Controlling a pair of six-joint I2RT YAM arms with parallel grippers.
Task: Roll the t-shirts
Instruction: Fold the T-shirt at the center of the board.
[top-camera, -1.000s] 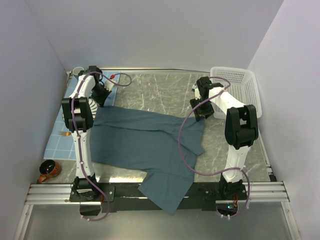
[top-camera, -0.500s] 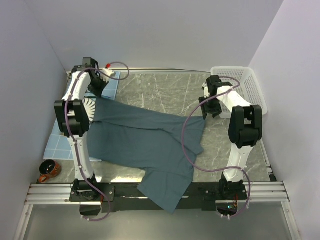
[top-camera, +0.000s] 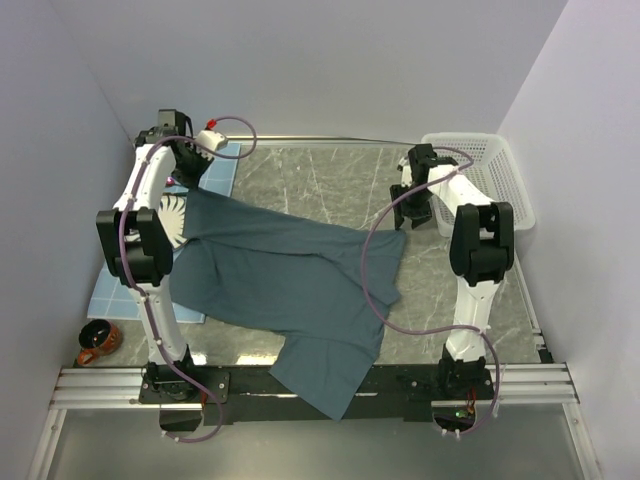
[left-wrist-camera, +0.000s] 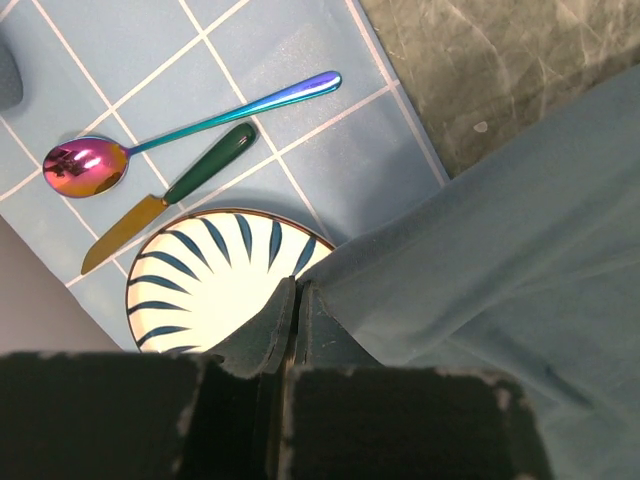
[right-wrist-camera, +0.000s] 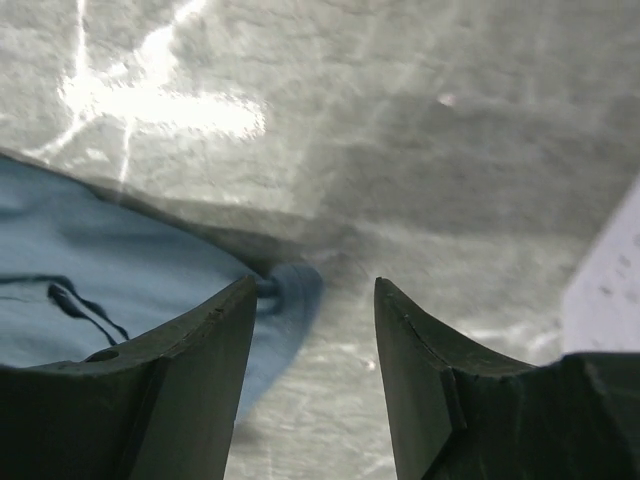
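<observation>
No roll is begun: the t-shirt (top-camera: 290, 280) lies spread on the desk (top-camera: 320, 180), right of the striped plate (left-wrist-camera: 190, 275). My left claw (left-wrist-camera: 297, 295) clamps its corner over the plate. My right claw (right-wrist-camera: 315, 290) gapes empty at the corner farthest from the plate.

Bare tabletop (top-camera: 320, 185) far centre, basket (top-camera: 500, 160) hard right, plate (left-wrist-camera: 200, 275), spoon (left-wrist-camera: 85, 165), knife (left-wrist-camera: 170, 195) by left pincer (left-wrist-camera: 297, 290)
</observation>
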